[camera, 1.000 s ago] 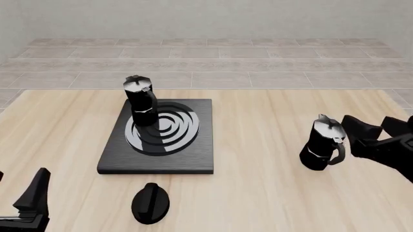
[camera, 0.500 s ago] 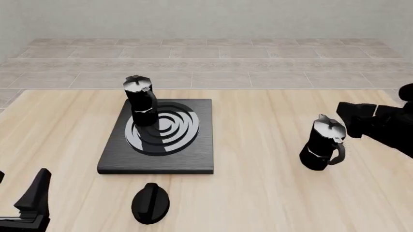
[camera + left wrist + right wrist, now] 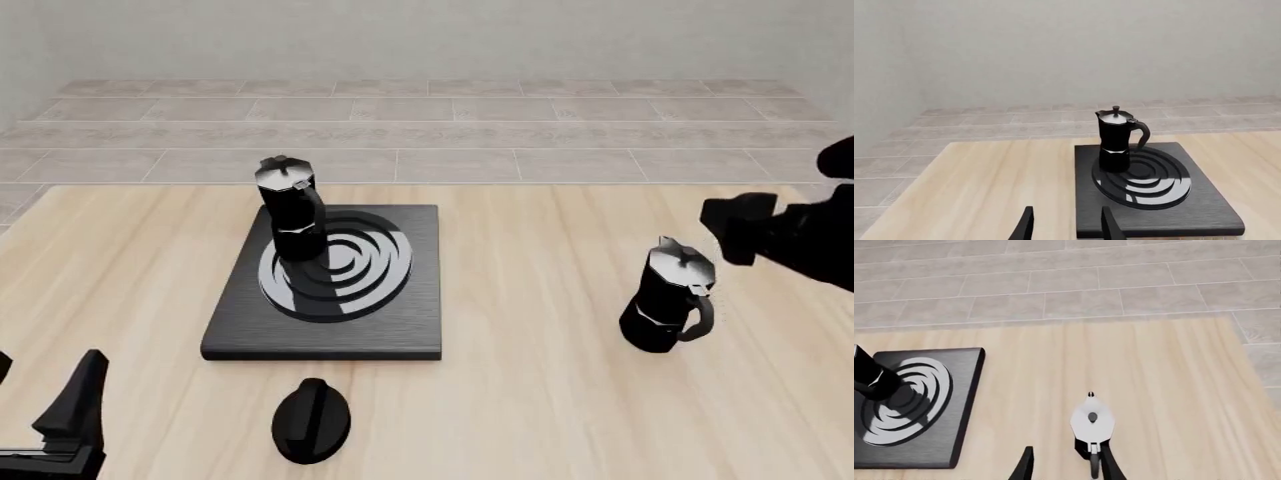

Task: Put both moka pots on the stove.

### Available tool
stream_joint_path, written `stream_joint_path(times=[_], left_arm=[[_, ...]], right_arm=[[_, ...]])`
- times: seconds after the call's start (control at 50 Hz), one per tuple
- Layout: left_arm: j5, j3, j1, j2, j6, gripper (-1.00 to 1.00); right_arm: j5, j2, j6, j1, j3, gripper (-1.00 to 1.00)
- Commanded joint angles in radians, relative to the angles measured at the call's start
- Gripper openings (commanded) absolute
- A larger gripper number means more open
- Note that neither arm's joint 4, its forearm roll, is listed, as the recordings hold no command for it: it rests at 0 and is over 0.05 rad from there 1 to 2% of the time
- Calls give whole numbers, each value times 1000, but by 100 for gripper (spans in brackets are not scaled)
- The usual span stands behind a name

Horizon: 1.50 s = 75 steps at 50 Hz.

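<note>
One moka pot (image 3: 291, 208) stands upright on the stove (image 3: 400, 330), at the back left of the ring burner; it shows in the left wrist view too as the moka pot (image 3: 1115, 139) on the stove (image 3: 1201, 210). The second moka pot (image 3: 671, 297) stands on the bare table at the right, its handle toward the near side. My right gripper (image 3: 731, 228) hangs open above and just right of it; from the right wrist the pot (image 3: 1092, 422) lies below the open gripper (image 3: 1066, 467). My left gripper (image 3: 40, 390) rests open at the near left corner, holding nothing.
A black oval knob (image 3: 311, 420) lies on the table in front of the stove. The wooden table (image 3: 534, 380) ends at a tiled floor behind. The stove edge (image 3: 964, 440) is well left of the second pot.
The right gripper has risen from beside the second pot's handle to above and right of its lid. Both pots and the left arm have stayed put.
</note>
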Motion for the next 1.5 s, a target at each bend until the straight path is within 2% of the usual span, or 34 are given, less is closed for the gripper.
stream_joint_path(times=[0.02, 0.28, 0.48, 0.52, 0.54, 0.76, 1.5], left_arm=[[1, 1, 0, 0, 4, 100], [4, 1, 0, -1, 5, 100], [3, 0, 0, 3, 9, 100], [3, 1, 1, 3, 9, 100], [4, 1, 0, 2, 9, 100], [0, 1, -2, 8, 14, 100], [2, 1, 3, 5, 20, 100]], right_arm=[[26, 37, -20, -21, -34, 100], [10, 77, -21, -48, -42, 100], [-28, 120, -40, -68, -32, 100], [-42, 131, -59, -83, -28, 100], [-48, 142, -45, -77, -24, 100], [-107, 198, -57, -86, 7, 100], [-253, 268, -41, -103, 149, 100]])
